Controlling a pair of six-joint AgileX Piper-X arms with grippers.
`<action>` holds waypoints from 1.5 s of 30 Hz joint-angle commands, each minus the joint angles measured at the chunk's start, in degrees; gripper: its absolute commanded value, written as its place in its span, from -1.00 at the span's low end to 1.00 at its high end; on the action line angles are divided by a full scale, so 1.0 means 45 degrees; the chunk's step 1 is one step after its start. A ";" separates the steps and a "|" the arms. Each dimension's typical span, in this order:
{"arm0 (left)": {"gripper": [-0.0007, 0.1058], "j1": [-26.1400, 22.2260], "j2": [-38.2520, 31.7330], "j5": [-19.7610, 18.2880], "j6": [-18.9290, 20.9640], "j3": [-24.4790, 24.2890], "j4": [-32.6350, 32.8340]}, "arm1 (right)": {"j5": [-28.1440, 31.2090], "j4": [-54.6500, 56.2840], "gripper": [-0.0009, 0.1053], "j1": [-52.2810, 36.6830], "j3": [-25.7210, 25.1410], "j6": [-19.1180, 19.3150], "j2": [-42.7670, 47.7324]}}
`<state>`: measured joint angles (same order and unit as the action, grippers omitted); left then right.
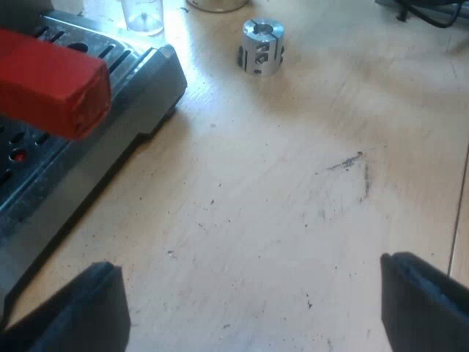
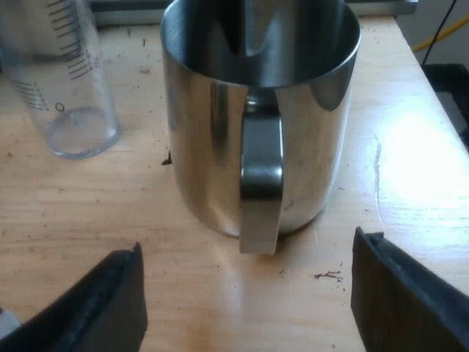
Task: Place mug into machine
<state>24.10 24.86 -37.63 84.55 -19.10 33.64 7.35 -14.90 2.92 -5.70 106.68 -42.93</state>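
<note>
Both our left gripper [image 1: 249,301] and right gripper [image 2: 248,293] gape empty. The right faces the handle of the mug [image 2: 212,147]. Just beside the mug, a measuring glass [image 2: 66,88] bears unreadable scale marks.

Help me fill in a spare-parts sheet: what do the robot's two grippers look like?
The left gripper has two matte black fingers, blocky, with slanted inner edges that narrow toward the tips. The right gripper looks the same: two plain black fingers with a wedge-like shape. No markings are visible on either.
</note>
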 commanded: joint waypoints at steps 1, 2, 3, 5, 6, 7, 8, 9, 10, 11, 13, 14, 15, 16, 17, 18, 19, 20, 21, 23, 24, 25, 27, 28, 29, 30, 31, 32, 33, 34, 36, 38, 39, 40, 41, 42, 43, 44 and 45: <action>0.40 0.0044 -0.0001 0.0145 0.0159 -0.0063 -0.0200 | 0.0121 -0.0648 0.18 0.0006 0.0083 -0.0219 -0.0384; 0.40 0.0044 -0.0001 0.0145 0.0159 -0.0063 -0.0200 | 0.0392 -0.1304 0.18 0.0006 0.0083 -0.0332 -0.0959; 0.40 0.0044 -0.0001 0.0145 0.0214 -0.0063 -0.0200 | 0.0573 -0.1645 0.18 0.0006 0.0083 -0.0331 -0.1217; 0.40 0.0044 -0.0001 0.0145 0.0215 -0.0063 -0.0200 | 0.0689 -0.2127 0.18 -0.0018 0.0083 -0.0331 -0.1549; 0.40 0.0044 -0.0001 0.0145 0.0215 -0.0063 -0.0200 | 0.0686 -0.2461 0.18 -0.0018 0.0083 -0.0331 -0.1748; 0.40 0.0044 -0.0001 0.0145 0.0215 -0.0063 -0.0200 | 0.0686 -0.2567 0.18 -0.0018 0.0083 -0.0331 -0.1868; 0.40 0.0044 -0.0001 0.0145 0.0215 -0.0063 -0.0200 | 0.0686 -0.2828 0.18 -0.0018 0.0083 -0.0331 -0.2064; 0.40 0.0044 -0.0001 0.0145 0.0215 -0.0063 -0.0200 | 0.0686 -0.3094 0.18 -0.0018 0.0083 -0.0331 -0.2329; 0.40 0.0044 -0.0001 0.0145 0.0215 -0.0063 -0.0200 | 0.0686 -0.3186 0.18 -0.0018 0.0083 -0.0331 -0.2404; 0.40 0.0044 -0.0001 0.0145 0.0215 -0.0063 -0.0200 | 0.0686 -0.3345 0.18 -0.0018 0.0083 -0.0331 -0.2613; 0.40 0.0044 -0.0001 0.0145 0.0215 -0.0063 -0.0200 | 0.0686 -0.3629 0.18 -0.0018 0.0083 -0.0331 -0.2919; 0.40 0.0044 -0.0001 0.0145 0.0215 -0.0063 -0.0200 | 0.0686 -0.3789 0.18 -0.0018 0.0083 -0.0331 -0.3049; 0.40 0.0044 -0.0001 0.0145 0.0215 -0.0063 -0.0200 | 0.0686 -0.3988 0.18 -0.0018 0.0046 -0.0331 -0.3241; 0.40 0.0044 -0.0001 0.0145 0.0215 -0.0063 -0.0200 | 0.0686 -0.4127 0.18 -0.0018 0.0018 -0.0331 -0.3399; 0.40 0.0044 -0.0001 0.0145 0.0215 -0.0063 -0.0200 | 0.0686 -0.4258 0.18 -0.0018 -0.0034 -0.0331 -0.3552; 0.40 0.0044 -0.0001 0.0145 0.0215 -0.0063 -0.0200 | 0.0686 -0.4349 0.18 -0.0018 -0.0119 -0.0331 -0.3722; 0.40 0.0044 -0.0001 0.0145 0.0215 -0.0063 -0.0200 | 0.0686 -0.4370 0.18 -0.0018 -0.0217 -0.0331 -0.3869; 0.40 0.0044 -0.0001 0.0145 0.0215 -0.0063 -0.0200 | 0.0686 -0.4366 0.18 -0.0018 -0.0246 -0.0331 -0.3920; 0.40 0.0044 -0.0001 0.0145 0.0215 -0.0063 -0.0200 | 0.0686 -0.4366 0.18 -0.0018 -0.0343 -0.0331 -0.4054; 0.40 0.0044 -0.0001 0.0145 0.0215 -0.0063 -0.0200 | 0.0663 -0.4366 0.18 -0.0018 -0.0454 -0.0331 -0.4235; 0.40 0.0044 -0.0001 0.0145 0.0215 -0.0063 -0.0200 | 0.0663 -0.4366 0.18 -0.0018 -0.0490 -0.0331 -0.4323; 0.40 0.0044 -0.0001 0.0145 0.0215 -0.0063 -0.0200 | 0.0663 -0.4366 0.18 -0.0018 -0.0508 -0.0331 -0.4422; 0.40 0.0044 -0.0001 0.0145 0.0215 -0.0063 -0.0200 | 0.0663 -0.4406 0.18 -0.0018 -0.0526 -0.0331 -0.4549; 0.40 0.0044 -0.0001 0.0145 0.0215 -0.0063 -0.0200 | 0.0663 -0.4500 0.18 -0.0018 -0.0515 -0.0331 -0.4620; 0.40 0.0044 -0.0001 0.0145 0.0215 -0.0063 -0.0200 | 0.0663 -0.4532 0.18 -0.0018 -0.0515 -0.0331 -0.4641; 0.40 0.0044 -0.0001 0.0145 0.0215 -0.0063 -0.0200 | 0.0663 -0.4552 0.18 -0.0018 -0.0515 -0.0305 -0.4670; 0.40 0.0044 -0.0001 0.0145 0.0215 -0.0063 -0.0200 | 0.0663 -0.4587 0.18 -0.0018 -0.0515 -0.0306 -0.4718; 0.40 0.0044 -0.0001 0.0145 0.0215 -0.0063 -0.0200 | 0.0663 -0.4659 0.18 -0.0018 -0.0515 -0.0306 -0.4757; 0.40 0.0044 -0.0001 0.0145 0.0215 -0.0063 -0.0200 | 0.0663 -0.4894 0.18 -0.0018 -0.0515 -0.0306 -0.4931; 0.40 0.0044 -0.0001 0.0145 0.0215 -0.0063 -0.0200 | 0.0663 -0.4981 0.18 -0.0018 -0.0515 -0.0306 -0.5013; 0.40 0.0044 -0.0001 0.0145 0.0215 -0.0063 -0.0200 | 0.0663 -0.5104 0.18 -0.0018 -0.0515 -0.0306 -0.5102; 0.40 0.0044 -0.0001 0.0145 0.0215 -0.0063 -0.0200 | 0.0663 -0.5181 0.18 -0.0018 -0.0515 -0.0306 -0.5138; 0.40 0.0044 -0.0001 0.0145 0.0215 -0.0063 -0.0200 | 0.0663 -0.5245 0.18 -0.0018 -0.0515 -0.0258 -0.5166; 0.40 0.0044 -0.0001 0.0145 0.0215 -0.0063 -0.0200 | 0.0663 -0.5259 0.18 -0.0018 -0.0515 -0.0206 -0.5162; 0.40 0.0044 -0.0001 0.0145 0.0215 -0.0063 -0.0200 | 0.0663 -0.5279 0.18 -0.0018 -0.0515 -0.0213 -0.5162; 0.40 0.0044 -0.0001 0.0145 0.0215 -0.0063 -0.0200 | 0.0663 -0.5299 0.18 -0.0018 -0.0515 -0.0212 -0.5162; 0.40 0.0044 -0.0001 0.0145 0.0215 -0.0063 -0.0200 | 0.0663 -0.5296 0.18 -0.0018 -0.0515 -0.0212 -0.5162; 0.40 0.0044 -0.0001 0.0145 0.0215 -0.0063 -0.0200 | 0.0663 -0.5296 0.18 -0.0018 -0.0515 -0.0212 -0.5162; 0.40 0.0044 -0.0001 0.0145 0.0215 -0.0063 -0.0200 | 0.0663 -0.5296 0.18 -0.0018 -0.0515 -0.0212 -0.5162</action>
<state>24.10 24.86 -37.51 85.01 -19.10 33.64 10.09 -37.91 2.92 -7.70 105.40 -65.85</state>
